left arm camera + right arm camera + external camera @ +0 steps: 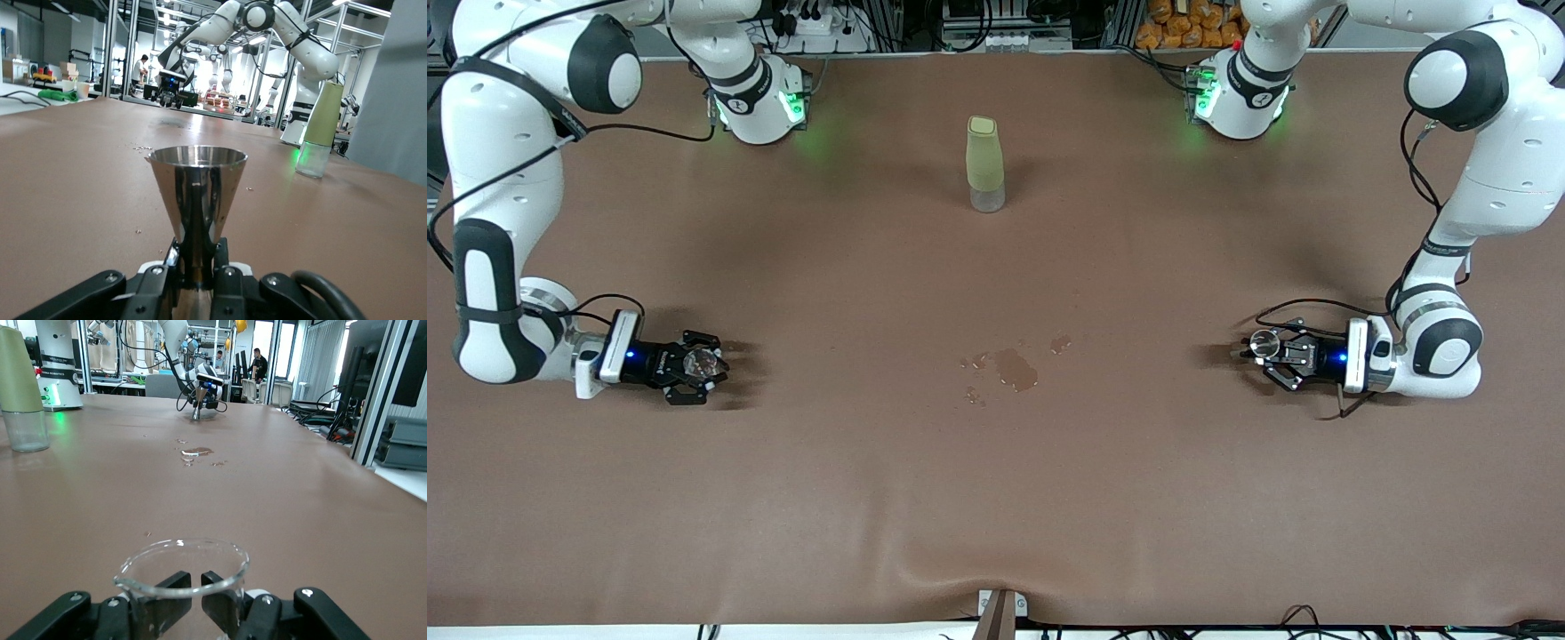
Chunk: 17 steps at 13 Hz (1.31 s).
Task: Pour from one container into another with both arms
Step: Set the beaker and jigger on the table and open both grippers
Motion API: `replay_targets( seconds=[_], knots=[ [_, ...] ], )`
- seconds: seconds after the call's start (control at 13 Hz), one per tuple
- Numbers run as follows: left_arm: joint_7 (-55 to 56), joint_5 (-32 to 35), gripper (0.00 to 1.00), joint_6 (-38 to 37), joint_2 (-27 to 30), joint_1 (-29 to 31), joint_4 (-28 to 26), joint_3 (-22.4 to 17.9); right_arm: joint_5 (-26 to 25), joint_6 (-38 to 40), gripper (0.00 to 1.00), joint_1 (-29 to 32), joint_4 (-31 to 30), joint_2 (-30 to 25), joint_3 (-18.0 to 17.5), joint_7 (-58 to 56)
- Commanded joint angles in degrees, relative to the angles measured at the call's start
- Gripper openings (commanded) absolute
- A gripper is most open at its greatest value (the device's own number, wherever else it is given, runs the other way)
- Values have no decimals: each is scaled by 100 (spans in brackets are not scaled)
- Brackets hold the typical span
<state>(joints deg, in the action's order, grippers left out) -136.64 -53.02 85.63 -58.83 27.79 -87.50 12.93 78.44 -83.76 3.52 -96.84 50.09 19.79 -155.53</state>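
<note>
Front view: white arms (489,178) (black fingers (694,391))

The left arm (1476,178) came down from its base and bent low over the table at its own end, wrist level, and the left gripper (1272,351) pointed toward the table's middle with its fingers (157,283) clamped. The right arm (489,222) mirrored that pose at its end, and the right gripper (694,364) was likewise closed, fingers (160,600) forward.
</note>
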Motion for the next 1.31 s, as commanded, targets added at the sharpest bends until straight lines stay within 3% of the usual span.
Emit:
replay_targets(
  seconds=[0.0,0.08,0.31,0.54,0.62,0.69,0.85,1.0,1.23],
  knots=[
    [-170,11,0,-117,3,-28,14,-1,-74,96,0,157,104,211,-107,-389],
    [-196,37,1,-117,3,-28,14,-1,-83,96,0,175,104,281,-107,-425],
    [-538,29,38,-91,-24,-45,14,-1,-83,96,0,228,104,413,-116,-539],
    [-478,20,52,-91,-32,-45,14,-1,-65,96,0,228,104,501,-116,-636],
    [-443,20,65,-91,-32,-45,14,-1,-65,96,0,228,104,510,-116,-636],
    [-355,55,100,-91,-24,-54,14,-10,-65,96,0,228,104,511,-116,-628],
    [-241,90,100,-82,-15,-45,22,-10,-57,96,0,228,95,511,-116,-584],
    [153,256,100,-91,99,-19,83,-167,-48,96,24,236,95,511,-116,-557],
    [838,477,100,-82,266,112,452,-474,-65,96,51,236,95,511,-116,-548]
  ],
)
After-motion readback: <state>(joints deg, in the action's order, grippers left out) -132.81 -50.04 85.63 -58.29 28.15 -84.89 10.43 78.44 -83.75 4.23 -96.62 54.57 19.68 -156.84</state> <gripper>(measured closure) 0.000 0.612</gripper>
